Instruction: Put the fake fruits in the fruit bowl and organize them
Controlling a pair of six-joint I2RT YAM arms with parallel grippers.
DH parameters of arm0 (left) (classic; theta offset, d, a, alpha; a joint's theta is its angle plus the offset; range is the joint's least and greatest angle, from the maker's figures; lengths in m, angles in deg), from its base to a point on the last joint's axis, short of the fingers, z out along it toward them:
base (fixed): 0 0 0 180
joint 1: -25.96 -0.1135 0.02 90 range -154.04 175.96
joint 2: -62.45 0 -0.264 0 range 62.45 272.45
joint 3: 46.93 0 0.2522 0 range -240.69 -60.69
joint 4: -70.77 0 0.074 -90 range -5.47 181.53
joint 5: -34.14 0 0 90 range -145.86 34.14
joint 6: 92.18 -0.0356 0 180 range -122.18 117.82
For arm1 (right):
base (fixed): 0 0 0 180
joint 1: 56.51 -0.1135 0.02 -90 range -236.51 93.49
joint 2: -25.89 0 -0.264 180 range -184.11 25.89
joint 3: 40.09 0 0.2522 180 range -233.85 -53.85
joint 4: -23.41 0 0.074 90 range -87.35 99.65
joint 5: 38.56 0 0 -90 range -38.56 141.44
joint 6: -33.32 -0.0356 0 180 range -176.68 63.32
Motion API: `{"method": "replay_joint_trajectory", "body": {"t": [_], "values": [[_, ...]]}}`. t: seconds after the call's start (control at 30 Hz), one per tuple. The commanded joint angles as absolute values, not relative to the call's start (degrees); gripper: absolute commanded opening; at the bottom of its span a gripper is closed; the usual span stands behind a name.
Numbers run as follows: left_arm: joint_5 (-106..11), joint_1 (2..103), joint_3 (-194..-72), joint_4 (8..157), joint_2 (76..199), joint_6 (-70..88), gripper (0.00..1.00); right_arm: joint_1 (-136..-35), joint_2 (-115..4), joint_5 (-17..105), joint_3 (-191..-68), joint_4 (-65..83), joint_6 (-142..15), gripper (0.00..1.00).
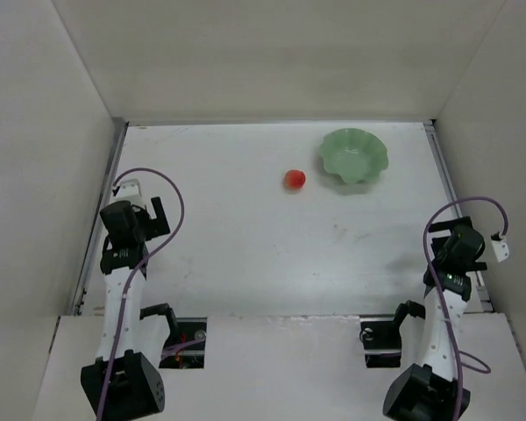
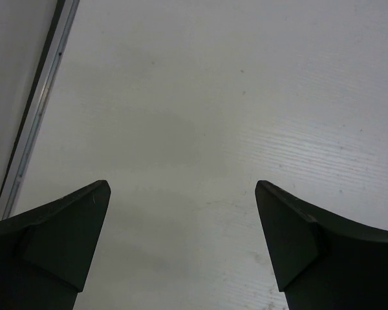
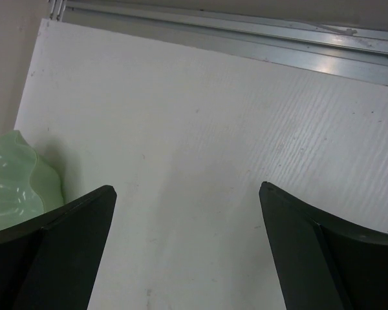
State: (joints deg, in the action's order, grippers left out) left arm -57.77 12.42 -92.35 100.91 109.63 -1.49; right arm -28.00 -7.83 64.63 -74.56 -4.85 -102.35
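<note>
Fake fruit (image 1: pixel 294 179): one small, glossy red-orange ball on the table (image 1: pixel 245 246), far half, just left of the fruit bowl (image 1: pixel 353 156), apart from it.
Left pincer (image 2: pixel 182 187): jaws spread wide, holding nothing, above bare table.
Right pincer (image 3: pixel 188 187): jaws spread wide, holding nothing.
Fruit bowl: pale mint-green, scalloped rim, near the far wall.

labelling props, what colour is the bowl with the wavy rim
Pale mint green, plain with no pattern; the bowl shows best in the top external view.
</note>
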Motion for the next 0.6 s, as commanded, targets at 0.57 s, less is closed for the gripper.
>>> {"method": "replay_joint_trajectory", "body": {"t": [0.57], "values": [[-52.3, 18.2, -92.5, 98.2, 106.4, -8.7, 1.00, -88.2, -45.0, 69.5, -107.3, 5.8, -69.8, 1.00]]}}
